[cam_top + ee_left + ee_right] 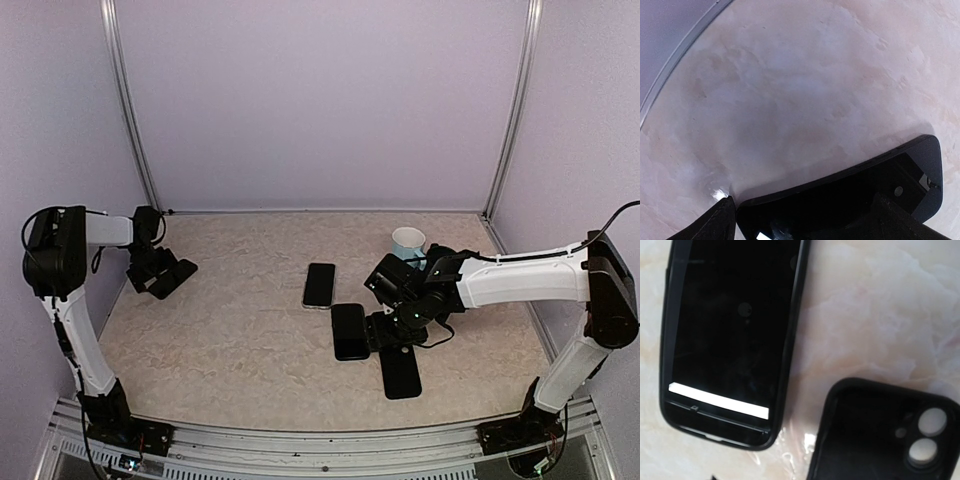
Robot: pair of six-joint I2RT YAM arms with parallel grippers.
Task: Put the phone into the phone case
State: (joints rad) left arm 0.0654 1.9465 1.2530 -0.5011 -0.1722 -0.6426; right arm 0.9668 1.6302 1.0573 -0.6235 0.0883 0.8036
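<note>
The right gripper (384, 330), jaws apart and empty, hovers over the phone (730, 340) and the phone case (875, 440), which lies hollow-side up beside it on the surface (880, 315), ready to receive it.

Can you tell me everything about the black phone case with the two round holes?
The phone case is black and looks like matte, rubbery plastic, with rounded corners and a raised rim. It seems empty and lies flat on the marbled table, hollow side up. Two round camera holes in one corner show the pale table through them. A black phone lies beside it, with a gap between them.
</note>
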